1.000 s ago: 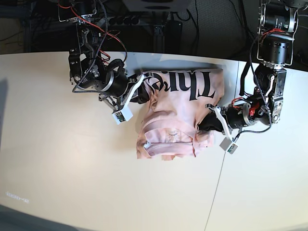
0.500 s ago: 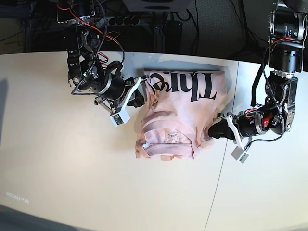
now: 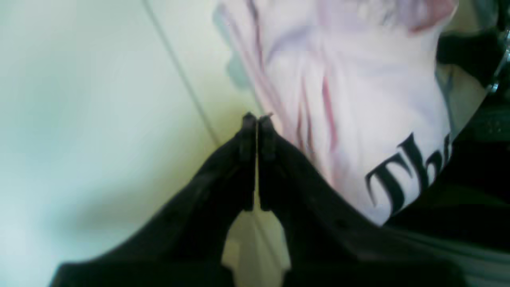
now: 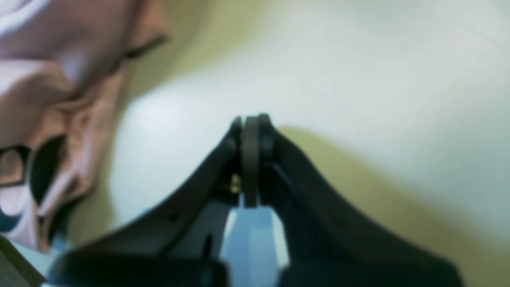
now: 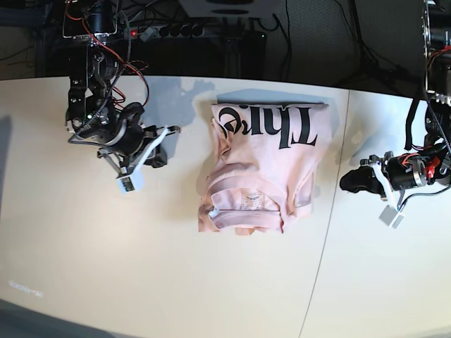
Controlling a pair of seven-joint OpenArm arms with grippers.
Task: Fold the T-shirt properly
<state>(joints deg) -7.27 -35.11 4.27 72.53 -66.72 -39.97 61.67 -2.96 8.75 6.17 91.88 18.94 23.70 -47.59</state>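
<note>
The pale pink T-shirt (image 5: 261, 169) lies folded in the middle of the table, black lettering at its far end, collar and label at its near end. My left gripper (image 5: 345, 184) is shut and empty, off the shirt's right edge. In the left wrist view the left gripper (image 3: 257, 119) is shut over the table seam, with the T-shirt (image 3: 358, 91) to its right. My right gripper (image 5: 163, 149) is shut and empty, left of the shirt. In the right wrist view the right gripper (image 4: 251, 121) is shut above bare table, with the T-shirt (image 4: 48, 95) at the far left.
The pale table (image 5: 106, 267) has a seam (image 5: 318, 267) running from the shirt's right side to the front edge. Cables and a power strip (image 5: 176, 29) lie beyond the table's back edge. Both arms stand at the table's sides.
Both grippers have moved away from the shirt and drawn outward, the right one to the left and the left one to the right. The shirt lies flatter and still.
</note>
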